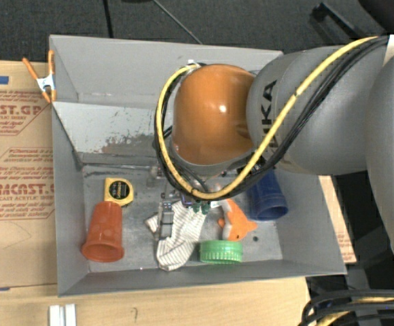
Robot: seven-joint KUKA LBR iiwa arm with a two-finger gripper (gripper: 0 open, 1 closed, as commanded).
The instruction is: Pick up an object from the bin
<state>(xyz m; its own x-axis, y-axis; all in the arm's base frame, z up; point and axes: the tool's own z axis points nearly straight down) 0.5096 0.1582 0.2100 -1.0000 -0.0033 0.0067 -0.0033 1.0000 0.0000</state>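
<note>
My gripper point(162, 221) comes down from under the orange wrist cover to the bin floor near the front middle. It sits at the left edge of a crumpled white and grey cloth point(178, 241) and touches it or nearly does. A green round lid point(221, 251) lies just right of the cloth. Beyond the lid is a small orange plastic piece point(237, 225). A yellow tape measure point(118, 191) lies to the gripper's left.
A red-orange cup point(104, 233) lies on its side in the front left corner. A blue cup point(267, 197) rests at the right, partly under the arm. The arm and its cover hide the bin's middle and right rear.
</note>
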